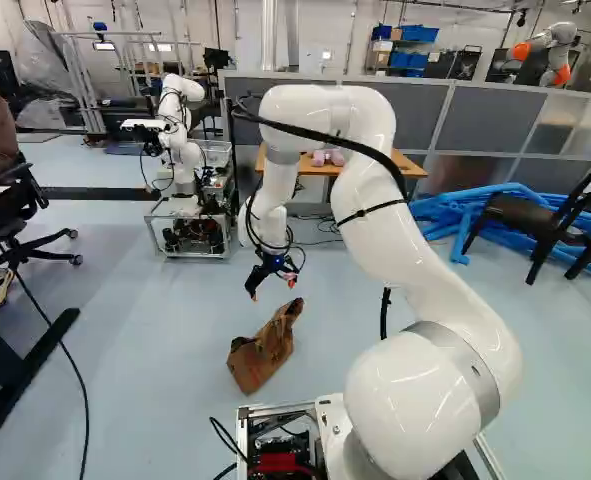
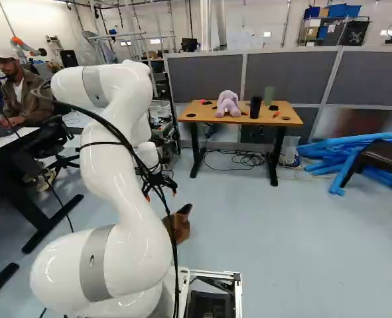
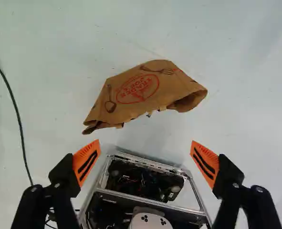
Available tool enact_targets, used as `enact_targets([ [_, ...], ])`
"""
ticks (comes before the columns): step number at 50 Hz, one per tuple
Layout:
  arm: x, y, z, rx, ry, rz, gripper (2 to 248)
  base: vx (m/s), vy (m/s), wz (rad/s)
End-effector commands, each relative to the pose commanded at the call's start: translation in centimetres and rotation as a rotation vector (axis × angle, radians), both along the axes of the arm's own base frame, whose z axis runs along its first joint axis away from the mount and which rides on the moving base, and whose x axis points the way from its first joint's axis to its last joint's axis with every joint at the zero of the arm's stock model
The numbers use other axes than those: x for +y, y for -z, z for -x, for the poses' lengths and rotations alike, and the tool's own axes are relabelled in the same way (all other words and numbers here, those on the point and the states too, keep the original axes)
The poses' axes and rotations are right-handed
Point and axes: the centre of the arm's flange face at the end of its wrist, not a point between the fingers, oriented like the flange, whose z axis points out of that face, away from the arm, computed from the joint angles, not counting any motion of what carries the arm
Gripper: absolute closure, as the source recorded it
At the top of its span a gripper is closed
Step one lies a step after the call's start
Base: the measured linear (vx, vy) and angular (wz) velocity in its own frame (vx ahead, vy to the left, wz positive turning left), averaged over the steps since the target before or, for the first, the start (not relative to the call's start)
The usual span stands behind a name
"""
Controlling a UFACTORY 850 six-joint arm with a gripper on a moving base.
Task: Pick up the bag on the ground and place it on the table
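Trailing along the floor (image 2: 268, 232) at left, a black cable (image 3: 19, 121) runs well apart from the object of the pickup, a crumpled brown paper bag (image 3: 141, 90) lying on the ground ahead of the base. The bag's gaping mouth shows at its right-hand end.

The step in hand appears to be the approach. Doing it well likely means easing down slowly, centring over the bag and turning the wrist to close across its narrower width rather than along its long side. A deep bite into the folds should hold better than a nip at the ragged edge, which may tear; pressing too low could push the light paper away. A straight, unhurried lift would suit the limp load.

Above the floor, the black fingers (image 3: 86, 164) with orange pads stand wide apart, holding nothing and touching nothing, with the bag ahead of them in the wrist view. To their right in the left base view, the white arm (image 1: 405, 240) arches from its base.

At the back waits the wooden bench (image 2: 205, 113), where a purple stuffed toy (image 2: 227, 105), a black cup (image 2: 255, 107) and a green cup (image 2: 268, 96) limit the room for setting down the bag.
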Motion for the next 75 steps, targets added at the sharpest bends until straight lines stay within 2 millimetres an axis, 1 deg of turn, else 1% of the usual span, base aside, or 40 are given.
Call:
enact_targets([
  [75,0.5,11.6,-1.6,0.063,0.77,0.06,3,0.0,0.0,0.0],
])
